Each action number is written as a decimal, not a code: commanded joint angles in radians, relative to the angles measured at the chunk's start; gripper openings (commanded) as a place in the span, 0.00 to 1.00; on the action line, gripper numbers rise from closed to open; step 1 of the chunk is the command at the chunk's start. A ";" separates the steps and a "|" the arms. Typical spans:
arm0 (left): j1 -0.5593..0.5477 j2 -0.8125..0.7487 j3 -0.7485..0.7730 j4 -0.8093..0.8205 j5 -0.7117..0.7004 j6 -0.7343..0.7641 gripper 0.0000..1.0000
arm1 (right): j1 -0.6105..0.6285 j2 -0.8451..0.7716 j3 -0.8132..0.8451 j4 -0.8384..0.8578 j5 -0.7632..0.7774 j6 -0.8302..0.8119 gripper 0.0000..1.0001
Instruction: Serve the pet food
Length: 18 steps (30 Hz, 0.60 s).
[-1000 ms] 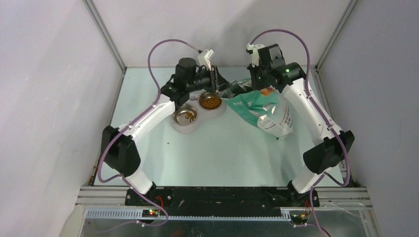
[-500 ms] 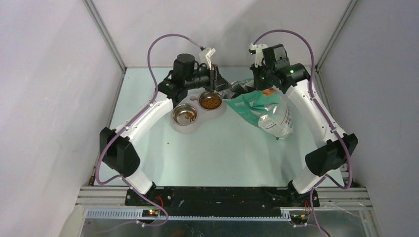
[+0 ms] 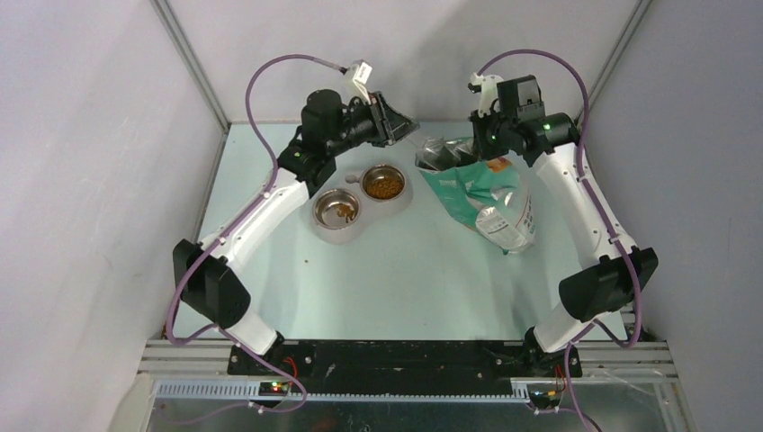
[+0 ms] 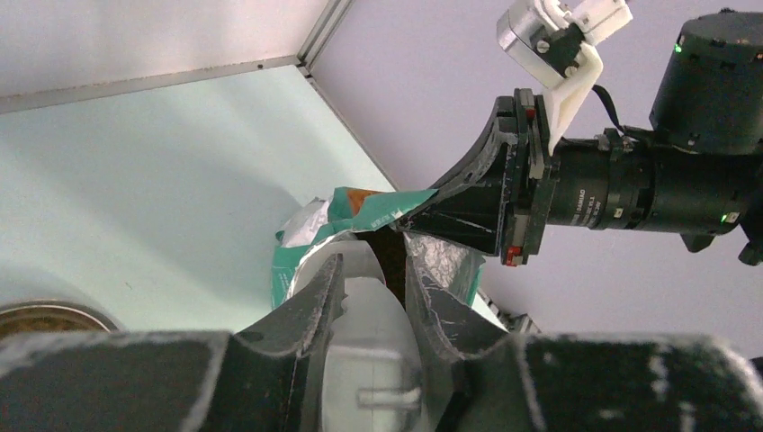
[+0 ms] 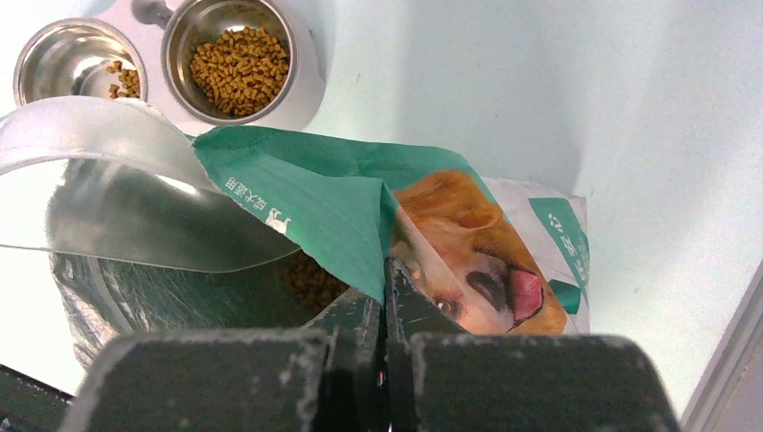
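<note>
Risen at the mouth of the bag of pet food [image 5: 238, 67], left gripper [image 3: 400, 126] clasps the clear scoop [image 4: 369, 315], top centre; right gripper [image 5: 385, 274] pinches the bag [image 5: 306, 184] by its rim.

The bag [image 5: 306, 193] hides most of the pet food [image 5: 310, 281] inside it; the left gripper [image 4: 373, 270] covers much of the clear scoop [image 4: 364, 360].

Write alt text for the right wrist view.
The right fingers pinch the rim of a green bag, holding it open, with a clear scoop at the opening. Beyond stand a steel bowl with much kibble and a second bowl with few pellets.
</note>
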 commanded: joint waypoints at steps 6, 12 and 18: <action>-0.040 -0.002 0.038 -0.030 -0.264 -0.023 0.00 | 0.005 -0.024 0.056 -0.041 0.090 0.026 0.00; -0.121 0.032 0.052 -0.099 -0.462 -0.023 0.00 | 0.062 0.031 0.088 -0.065 0.149 0.064 0.00; -0.189 0.068 0.010 -0.032 -0.654 0.087 0.00 | 0.103 0.081 0.131 -0.080 0.189 0.110 0.00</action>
